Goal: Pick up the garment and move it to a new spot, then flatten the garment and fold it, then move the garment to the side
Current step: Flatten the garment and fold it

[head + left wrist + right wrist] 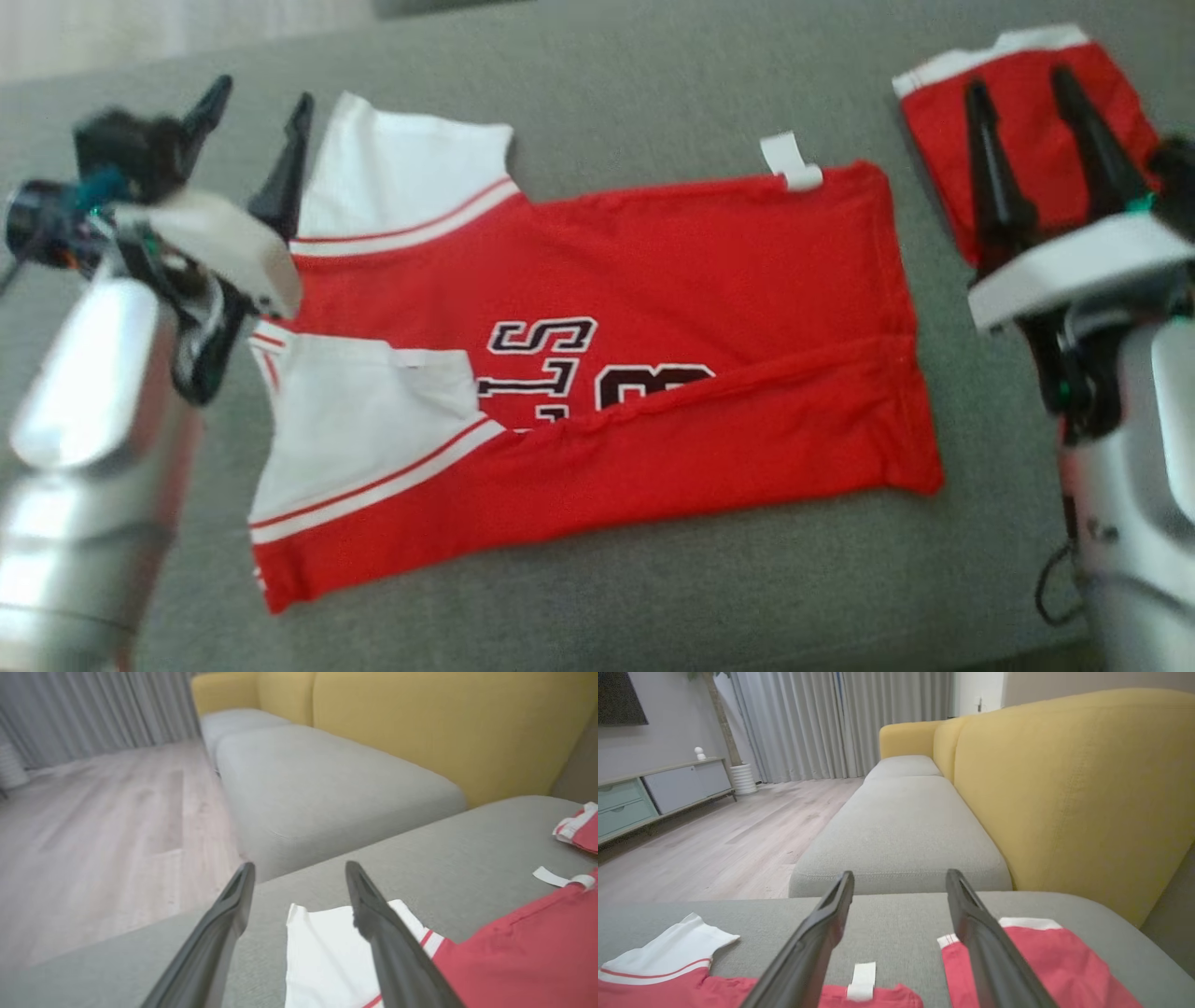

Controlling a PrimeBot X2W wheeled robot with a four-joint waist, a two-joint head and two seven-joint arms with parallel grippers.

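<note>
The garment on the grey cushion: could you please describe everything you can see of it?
The garment is a red jersey with white, red-striped panels at its left end and a white tag on the far edge. It lies flat across the grey cushion, its near edge folded up over black, white-outlined lettering. Nothing grips it.

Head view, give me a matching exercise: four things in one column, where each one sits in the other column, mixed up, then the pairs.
1. jersey
2. white tag
3. folded red cloth
4. left claw

A. far right of the cushion
B. open, at the jersey's left end
C. spread across the cushion's middle
D. on the jersey's far edge

Pairs: 1-C, 2-D, 3-A, 4-B
</note>
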